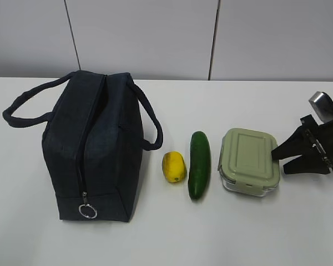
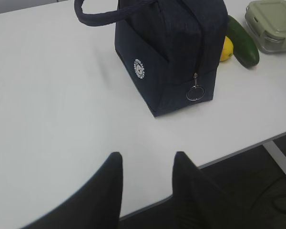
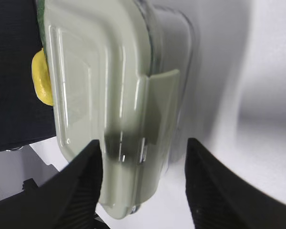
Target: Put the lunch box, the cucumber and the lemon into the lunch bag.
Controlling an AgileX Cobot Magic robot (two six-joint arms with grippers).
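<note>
1. Navy fabric lunch bag [image 1: 94,149] stands on the left of the white table [image 1: 266,233], zipper closed, ring pull [image 1: 87,211] at its near end.
2. Right of it, in a row, lie the lemon [image 1: 174,167], the cucumber [image 1: 200,164] and the lunch box [image 1: 250,160], each apart from the next.
3. Right gripper [image 1: 278,158] sits at the lunch box's right side, jaws spread either side of its edge, not clamped; its arm is cut off by the frame.
4. Left gripper [image 2: 147,162] hovers over bare table near the bag, parted and holding nothing.
5. From the right wrist, the lemon is half hidden.
</note>
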